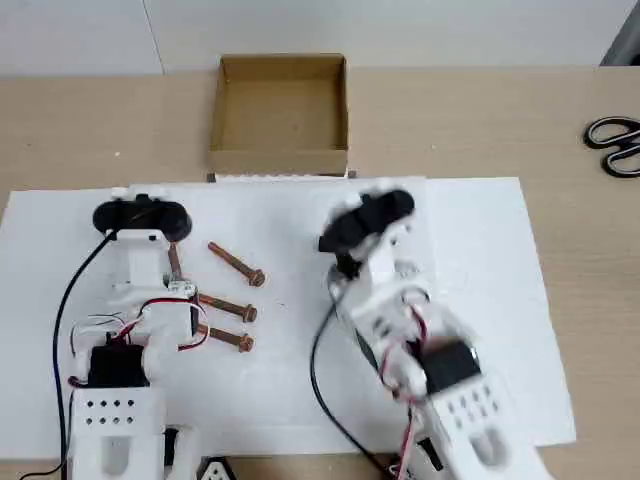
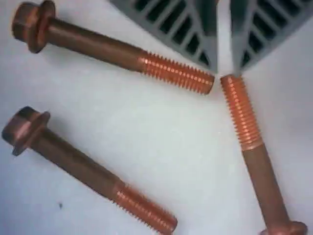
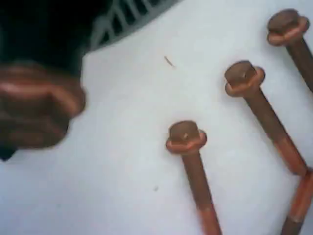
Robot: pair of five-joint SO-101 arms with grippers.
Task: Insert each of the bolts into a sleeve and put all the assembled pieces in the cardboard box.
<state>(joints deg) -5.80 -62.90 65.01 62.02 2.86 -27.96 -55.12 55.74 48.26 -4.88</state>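
Note:
Several copper bolts lie on the white sheet (image 1: 480, 230): one (image 1: 237, 264) nearest the cardboard box (image 1: 283, 150), two more (image 1: 228, 307) (image 1: 230, 339) below it, and one (image 1: 175, 262) under the left arm. My left gripper (image 2: 224, 68) hovers low over them, fingers (image 2: 190, 24) nearly together and holding nothing, tips just above a bolt's threaded end (image 2: 234, 93). My right gripper (image 1: 345, 265) stands right of the bolts. Close to its camera, a blurred copper piece (image 3: 39, 105) sits in its dark fingers. The bolt heads (image 3: 186, 137) (image 3: 243, 78) lie beyond it.
The box stands open at the sheet's far edge. Scissors (image 1: 615, 145) lie on the wooden table at the far right. Bare sheet stretches between the bolts and the right arm, and to the right of that arm.

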